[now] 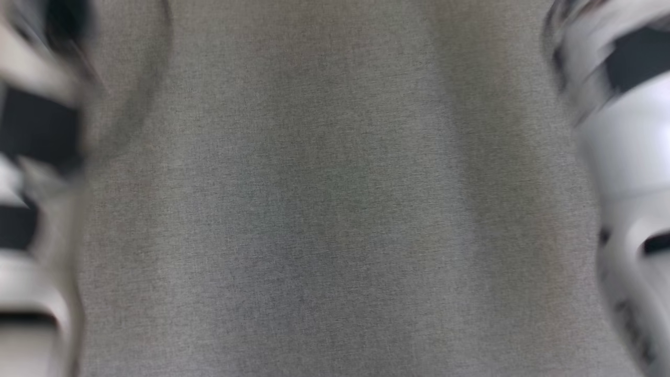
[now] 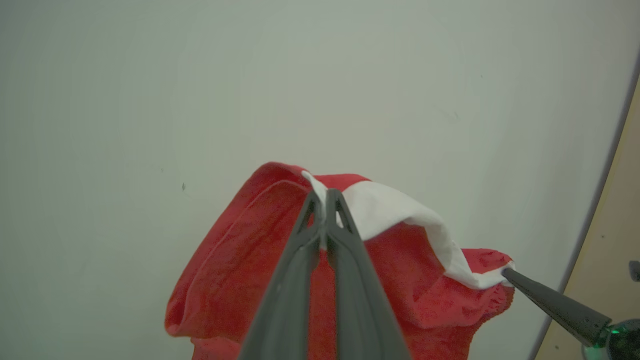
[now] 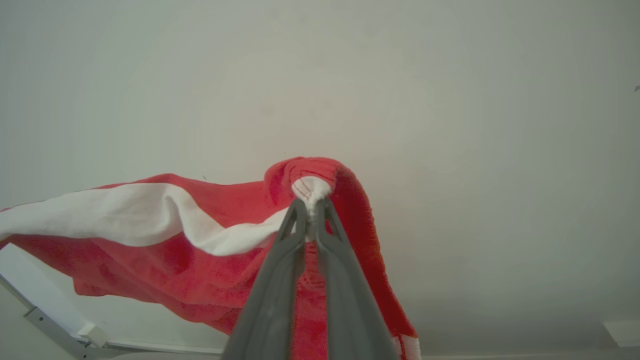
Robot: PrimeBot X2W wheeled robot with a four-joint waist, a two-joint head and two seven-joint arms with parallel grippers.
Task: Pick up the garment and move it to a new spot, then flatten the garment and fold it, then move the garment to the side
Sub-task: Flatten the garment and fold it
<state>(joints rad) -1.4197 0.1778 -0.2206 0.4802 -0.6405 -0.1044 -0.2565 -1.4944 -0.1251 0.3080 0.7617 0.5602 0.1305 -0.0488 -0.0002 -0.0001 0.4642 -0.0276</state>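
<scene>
dark grey fingers (image 2: 292, 285) taper to slim tips; blurred forearms (image 1: 625, 154) white with black bands.

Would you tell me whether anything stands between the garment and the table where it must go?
Nothing visible does: the left gripper and right gripper both pinch the white band of the red garment, and the grey tabletop in the head view is bare.

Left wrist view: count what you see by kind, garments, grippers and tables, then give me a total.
Garments: 1, the red-and-white garment
Grippers: 2, the left gripper and the right gripper, each shut on the garment's white edge
Tables: 0
Total: 3
</scene>
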